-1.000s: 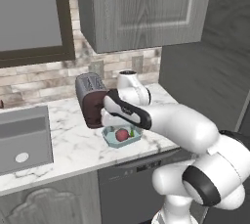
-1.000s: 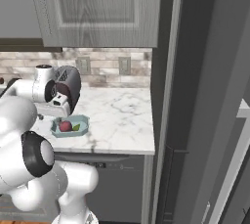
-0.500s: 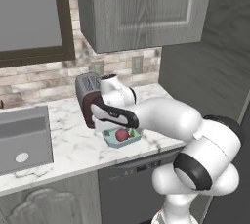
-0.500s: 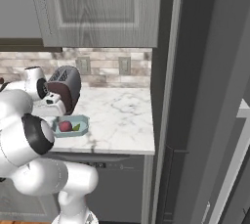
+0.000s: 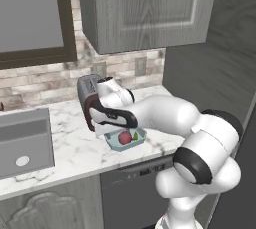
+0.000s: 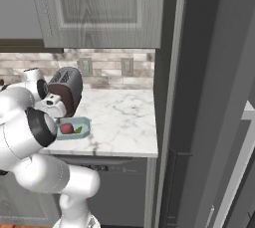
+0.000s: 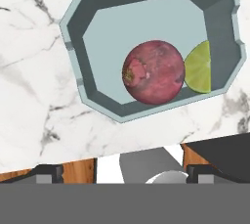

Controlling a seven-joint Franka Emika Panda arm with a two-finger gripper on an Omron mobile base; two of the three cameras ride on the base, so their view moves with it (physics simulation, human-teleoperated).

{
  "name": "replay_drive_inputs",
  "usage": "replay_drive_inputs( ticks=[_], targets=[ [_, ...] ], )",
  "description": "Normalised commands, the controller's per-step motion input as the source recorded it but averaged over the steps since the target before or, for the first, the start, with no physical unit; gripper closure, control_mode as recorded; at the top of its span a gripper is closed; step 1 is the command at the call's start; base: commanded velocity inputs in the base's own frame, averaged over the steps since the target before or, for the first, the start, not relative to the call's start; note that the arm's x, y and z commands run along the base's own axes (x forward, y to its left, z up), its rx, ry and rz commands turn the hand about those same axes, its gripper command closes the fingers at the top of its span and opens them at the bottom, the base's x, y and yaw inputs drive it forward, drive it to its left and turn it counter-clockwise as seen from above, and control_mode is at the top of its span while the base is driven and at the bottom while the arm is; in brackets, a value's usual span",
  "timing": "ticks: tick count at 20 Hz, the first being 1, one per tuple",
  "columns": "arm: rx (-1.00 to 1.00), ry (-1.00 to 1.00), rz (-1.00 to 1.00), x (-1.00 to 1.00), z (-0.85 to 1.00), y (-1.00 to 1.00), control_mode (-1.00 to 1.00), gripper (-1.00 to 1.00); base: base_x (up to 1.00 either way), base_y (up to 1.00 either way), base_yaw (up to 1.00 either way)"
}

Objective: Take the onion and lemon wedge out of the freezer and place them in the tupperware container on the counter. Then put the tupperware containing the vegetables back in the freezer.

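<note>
Moved since a second ago: my arm has swung leftward and lower over the counter (image 5: 65, 138); the tray and its contents lie where they were.
Gripper: my gripper (image 7: 124, 174) hangs above the tray with its tips spread wide, holding nothing; the tips show at the bottom corners of the hand view, near the counter's front edge.
Tupperware container: the pale teal tupperware container (image 5: 112, 143) sits on the counter close to the front edge, just in front of the toaster.
Onion: the dark red onion (image 7: 154, 72) lies inside the tray, against its near wall.
Lemon wedge: the yellow-green lemon wedge (image 7: 200, 69) lies inside the tray too, touching the onion on its right side in the hand view.
Toaster: the dark red toaster (image 6: 68, 88) stands upright behind the tray, near the brick backsplash.
Freezer: the tall dark grey freezer (image 6: 199, 97) stands at the right end of the counter, well apart from the tray.
Sink: a grey sink (image 5: 22, 143) is set in the counter at far left.
Writing: I can read no brand, label or lettering on any of these things.
</note>
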Motion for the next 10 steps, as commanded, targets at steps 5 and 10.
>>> replay_drive_inputs(
  ticks=[5,10],
  targets=[
    [-0.02,0.0,0.0,0.05,-0.1,0.12,-1.0,-1.0,0.0,0.0,0.0],
    [-0.03,-0.01,0.0,0.0,-0.23,0.11,-1.0,-1.0,0.0,0.0,0.0]
  ],
)
